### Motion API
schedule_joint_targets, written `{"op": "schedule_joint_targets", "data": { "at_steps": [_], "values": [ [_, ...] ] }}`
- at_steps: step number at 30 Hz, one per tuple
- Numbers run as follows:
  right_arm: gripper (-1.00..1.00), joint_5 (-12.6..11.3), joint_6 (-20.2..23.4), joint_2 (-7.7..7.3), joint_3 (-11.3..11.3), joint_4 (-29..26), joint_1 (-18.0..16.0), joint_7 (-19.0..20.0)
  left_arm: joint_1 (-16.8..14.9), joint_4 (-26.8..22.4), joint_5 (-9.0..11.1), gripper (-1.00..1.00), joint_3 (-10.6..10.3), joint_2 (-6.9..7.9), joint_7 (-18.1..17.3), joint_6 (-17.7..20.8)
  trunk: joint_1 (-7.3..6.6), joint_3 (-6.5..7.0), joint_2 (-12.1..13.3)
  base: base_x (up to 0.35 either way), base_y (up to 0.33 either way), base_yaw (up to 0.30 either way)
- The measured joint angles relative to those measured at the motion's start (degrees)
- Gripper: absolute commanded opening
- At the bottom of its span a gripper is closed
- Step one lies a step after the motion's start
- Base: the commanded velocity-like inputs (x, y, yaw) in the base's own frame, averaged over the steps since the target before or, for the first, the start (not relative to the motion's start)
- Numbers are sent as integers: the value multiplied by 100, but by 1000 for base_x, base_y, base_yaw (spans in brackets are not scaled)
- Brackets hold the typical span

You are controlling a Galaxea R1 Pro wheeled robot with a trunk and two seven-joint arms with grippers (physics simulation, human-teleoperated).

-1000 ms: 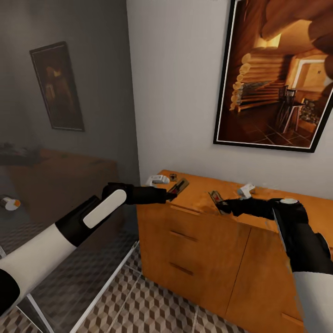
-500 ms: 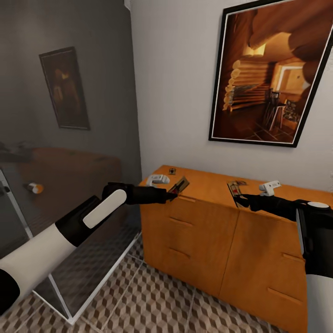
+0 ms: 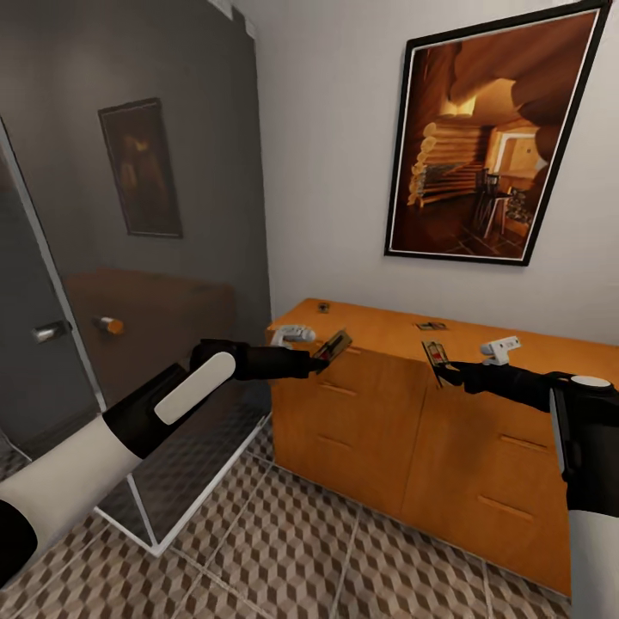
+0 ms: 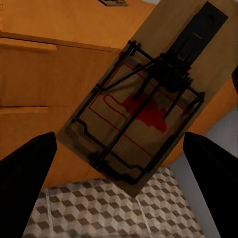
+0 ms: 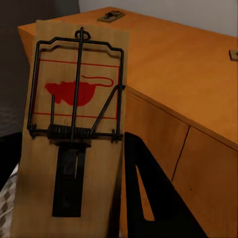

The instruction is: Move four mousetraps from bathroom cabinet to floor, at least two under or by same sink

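My left gripper (image 3: 320,361) is shut on a mousetrap (image 3: 334,345), a brown board with dark wire and a red print (image 4: 144,104), held in the air off the cabinet's left front corner. Level with the front edge of the orange-brown cabinet (image 3: 387,413), my right gripper (image 3: 449,372) is shut on a second mousetrap (image 3: 433,353), seen close up in the right wrist view (image 5: 74,124). Two more mousetraps lie on the cabinet top, one near the back left (image 3: 323,306) and one at the middle back (image 3: 430,326). The cube-patterned bathroom floor (image 3: 292,550) spreads below.
Two small white parts sit on my grippers, one on the left and one on the right (image 3: 500,346). A glass panel with a metal frame (image 3: 137,344) stands to the left. A framed picture (image 3: 486,137) hangs above the cabinet.
The whole view has shifted as the robot draws back from the cabinet. The right gripper's trap has come off the cabinet top to its front edge. Both grippers keep their traps.
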Motion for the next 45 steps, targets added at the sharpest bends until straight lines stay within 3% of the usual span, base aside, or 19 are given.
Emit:
{"op": "schedule_joint_targets", "data": {
  "at_steps": [17, 26, 40, 44, 45],
  "values": [
    [-100, 55, -4, 24, 7, 34, 28, -10, 3, 32, 4, -100, -5, -14, 0, 3, -3, 0, 0, -32, 0, 278],
    [-100, 63, -1, 30, 13, 38, 262, -7, 9, -5, -17, -100, -589, 3, 21, 13, -3, 0, 0, 0, 0, 286],
    [-100, 5, -20, 44, 27, 60, 445, -15, 9, -6, -12, -100, -657, -36, 24, 533, -3, -18, 0, 0, 0, 286],
    [-100, 4, -28, 51, 34, 67, 455, -13, 9, -10, -21, -100, -658, 33, 27, 544, -3, -18, 0, 0, 0, 286],
    [-100, 13, -43, 53, 35, 70, 457, -19, 9, -15, -52, -100, -654, 171, 32, 547, -3, -18, 0, 0, 0, 286]
  ]
}}
